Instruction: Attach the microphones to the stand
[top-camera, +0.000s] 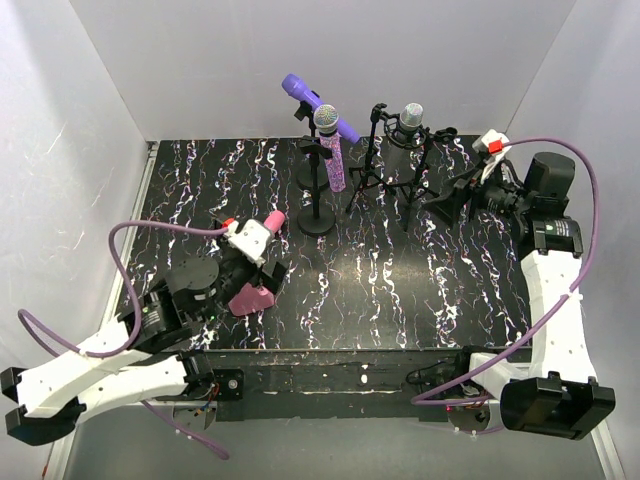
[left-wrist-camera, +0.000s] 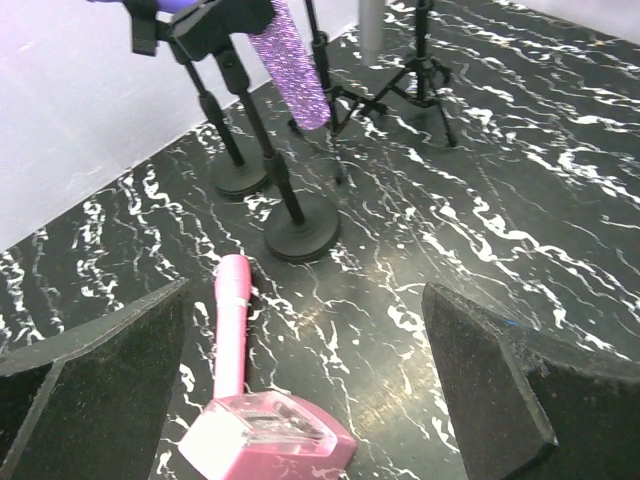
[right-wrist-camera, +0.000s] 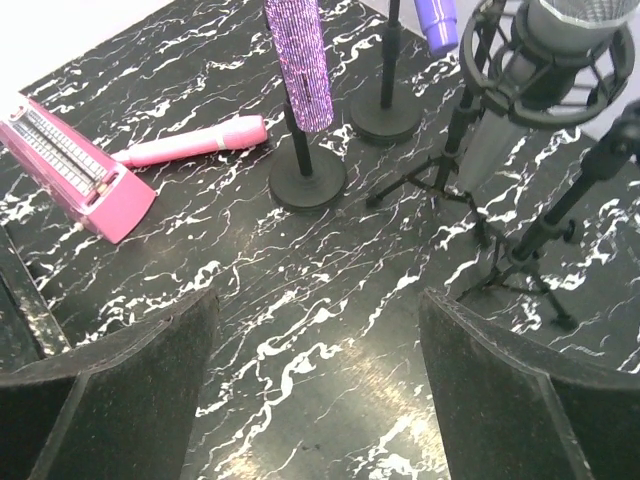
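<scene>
The pink microphone (left-wrist-camera: 232, 320) lies flat on the table, its near end against the pink wedge block (left-wrist-camera: 265, 440). My left gripper (left-wrist-camera: 305, 400) is open and empty just above them; in the top view the left gripper (top-camera: 255, 272) covers most of the pink microphone (top-camera: 272, 220). The plain purple microphone (top-camera: 315, 105) and the glittery purple one (top-camera: 330, 150) sit on round-base stands. The silver-grey microphone (top-camera: 410, 120) sits in a shock mount on a tripod. My right gripper (top-camera: 448, 200) is open and empty, right of the stands, and also shows in its wrist view (right-wrist-camera: 320, 390).
A black tripod stand (right-wrist-camera: 560, 215) with no microphone stands next to the silver-grey one's tripod. The round stand bases (left-wrist-camera: 300, 232) are close beyond the pink microphone. White walls surround the black marbled table (top-camera: 400, 290).
</scene>
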